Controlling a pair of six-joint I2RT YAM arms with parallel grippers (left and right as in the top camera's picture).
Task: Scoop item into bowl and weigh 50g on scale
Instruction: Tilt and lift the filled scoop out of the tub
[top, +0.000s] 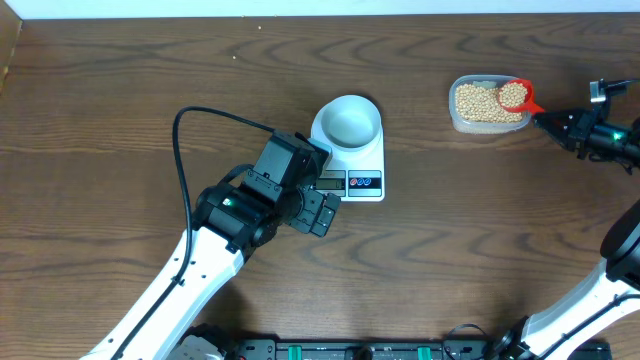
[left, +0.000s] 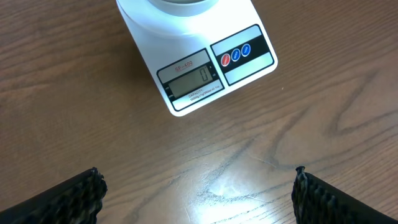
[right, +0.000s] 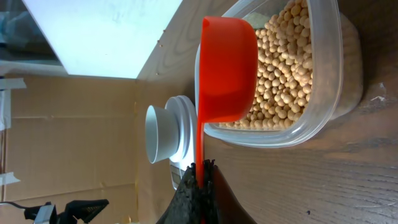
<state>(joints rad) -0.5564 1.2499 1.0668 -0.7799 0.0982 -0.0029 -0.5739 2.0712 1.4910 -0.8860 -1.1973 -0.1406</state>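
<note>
The white bowl (top: 349, 121) sits on the white scale (top: 364, 183), and nothing shows inside it. The scale's display (left: 189, 82) reads zero. Tan beans (top: 482, 101) fill a clear tub (top: 466, 122) at the far right. My right gripper (top: 553, 124) is shut on the handle of a red scoop (top: 516, 95). That scoop (right: 229, 65) hangs over the tub's right end, heaped with beans (right: 281, 68). My left gripper (top: 322, 212) stands wide open just left of the scale's front. Between its fingers (left: 62, 199) lies only bare table.
The scale's button panel (left: 242, 53) faces the left gripper. A black cable (top: 200, 115) loops over the table left of the bowl. A white wall strip (top: 320, 8) runs along the table's far edge.
</note>
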